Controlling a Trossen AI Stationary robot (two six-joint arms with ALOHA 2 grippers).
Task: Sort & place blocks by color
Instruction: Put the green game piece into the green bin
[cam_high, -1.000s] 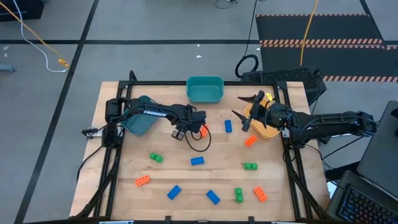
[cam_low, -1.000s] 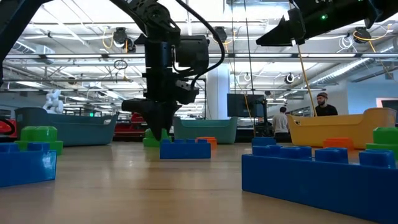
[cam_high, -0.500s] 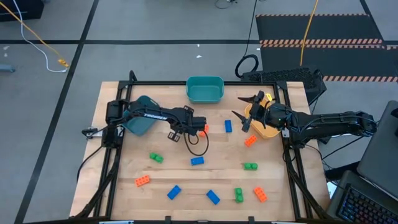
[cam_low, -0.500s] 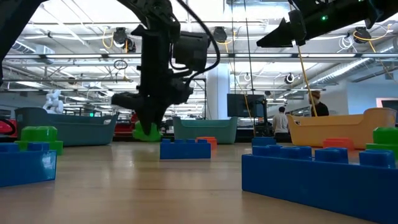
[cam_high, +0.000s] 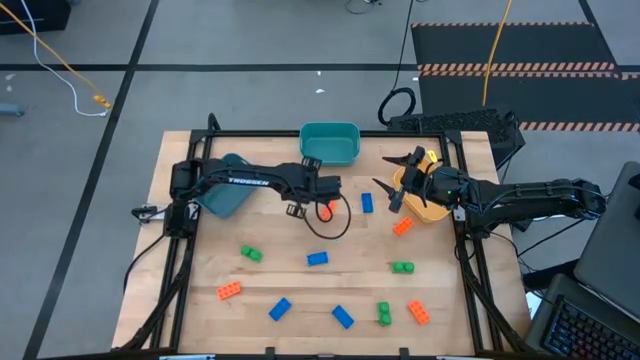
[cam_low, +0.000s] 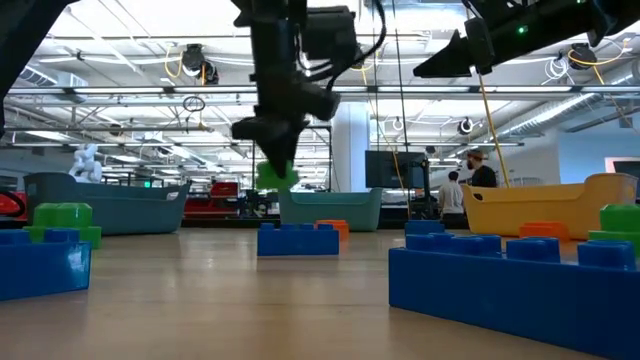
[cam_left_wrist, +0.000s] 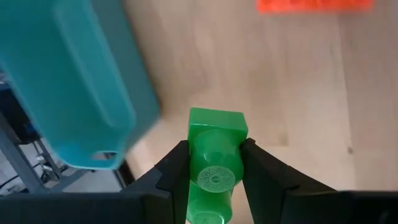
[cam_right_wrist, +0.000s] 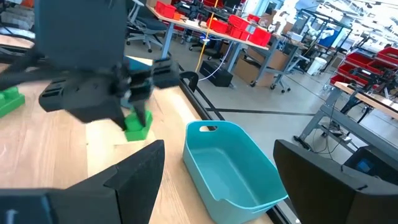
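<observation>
In the left wrist view only: left end effector (cam_left_wrist: 214, 163) pinching green block (cam_left_wrist: 216, 152).

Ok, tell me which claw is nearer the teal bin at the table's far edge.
Left. The left claw, holding a green block, hangs just in front of the teal bin. The right claw, open, sits farther off by the orange-yellow bin.

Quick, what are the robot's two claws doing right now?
Left gripper: closed on a green block, lifted above the table near the teal bin.
Right gripper: open, holding nothing, by the orange-yellow bin.
</observation>
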